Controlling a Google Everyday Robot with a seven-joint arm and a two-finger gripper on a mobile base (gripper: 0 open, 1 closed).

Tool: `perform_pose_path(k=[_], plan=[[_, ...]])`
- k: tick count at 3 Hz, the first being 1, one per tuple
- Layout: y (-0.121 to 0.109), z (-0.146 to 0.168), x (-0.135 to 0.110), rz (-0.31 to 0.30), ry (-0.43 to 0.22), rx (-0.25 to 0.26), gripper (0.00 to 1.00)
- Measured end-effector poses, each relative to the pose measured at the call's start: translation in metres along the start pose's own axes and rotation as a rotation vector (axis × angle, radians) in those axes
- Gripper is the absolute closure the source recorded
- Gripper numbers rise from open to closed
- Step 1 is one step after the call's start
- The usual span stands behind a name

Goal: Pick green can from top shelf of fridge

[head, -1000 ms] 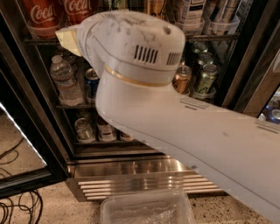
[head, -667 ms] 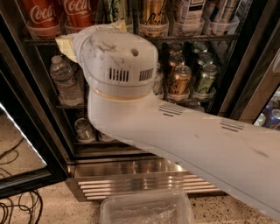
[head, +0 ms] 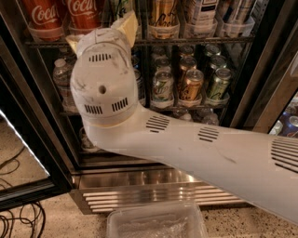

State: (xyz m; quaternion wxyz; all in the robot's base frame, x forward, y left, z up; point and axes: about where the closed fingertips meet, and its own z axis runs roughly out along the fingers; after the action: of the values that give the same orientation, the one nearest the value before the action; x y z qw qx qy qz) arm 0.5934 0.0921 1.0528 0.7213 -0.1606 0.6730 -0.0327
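The fridge (head: 37, 125) stands open in front of me. Its top shelf (head: 200, 41) carries clear trays with red Coca-Cola cans (head: 44, 14), a gold can (head: 163, 16) and tall cans. The green can (head: 120, 5) shows only as a pale sliver between the Coca-Cola cans and the gold can, mostly hidden by my finger. My gripper (head: 100, 33) is on the end of the big white arm, raised to the top shelf's front edge just below the green can. Its cream fingertips (head: 128, 25) stand spread apart, holding nothing.
The middle shelf holds water bottles (head: 63, 79) and several cans, one green-white (head: 164, 86) and one gold (head: 191, 83). The steel louvred grille (head: 153, 190) runs along the base. A clear plastic bin (head: 156, 223) and cables (head: 18, 223) lie on the floor.
My wrist and gripper have dipped slightly and turned, uncovering the middle-shelf cans. The fingertips are now at the top shelf's front edge.
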Motion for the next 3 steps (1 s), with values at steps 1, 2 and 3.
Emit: perform_pose_path(k=[1,2,3], plan=[[-0.008,-0.004,-0.033,-0.08,-0.099,0.062,0.14],[-0.012,-0.01,-0.049,-0.107,-0.154,0.102,0.16],[-0.009,-0.022,-0.054,-0.11,-0.168,0.123,0.18]])
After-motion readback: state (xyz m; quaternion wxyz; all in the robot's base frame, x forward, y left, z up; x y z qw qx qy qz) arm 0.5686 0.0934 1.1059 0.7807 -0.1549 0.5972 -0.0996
